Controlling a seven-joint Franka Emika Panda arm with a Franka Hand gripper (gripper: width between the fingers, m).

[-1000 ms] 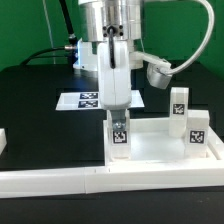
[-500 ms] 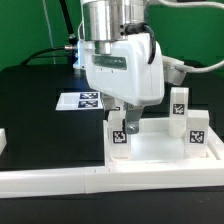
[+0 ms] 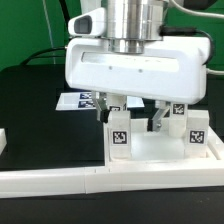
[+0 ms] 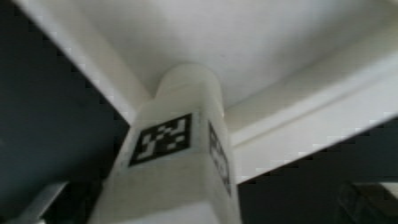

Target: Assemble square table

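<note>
in the exterior view we see the gripper (image 3: 133, 115) filling the upper half of the frame, its broad white body turned face-on across the width, with two dark fingers (image 3: 158, 118) reaching down at the centre. the fingers stand apart with open space between them, and nothing is clamped there. below them, in the lower centre and right of the frame, lies the square table top (image 3: 160, 148), a white tray with a raised rim, resting against the long white barrier wall (image 3: 110, 180) that runs along the bottom of the frame. a leg block (image 3: 119, 134) stands upright at the tray's left corner, its black-and-white tag facing us; one finger comes down just beside it, and we cannot tell whether they touch. a second leg block (image 3: 198, 131) stands at the tray's right edge, and a third leg block (image 3: 179, 108) shows just behind it, partly hidden by the gripper body. the marker board (image 3: 82, 99) lies flat on the black table (image 3: 35, 110) at centre left, half covered by the gripper. in the wrist view we look closely along a tall white leg with a tag on its face, with the tray's rim (image 4: 329, 110) behind it.
</note>
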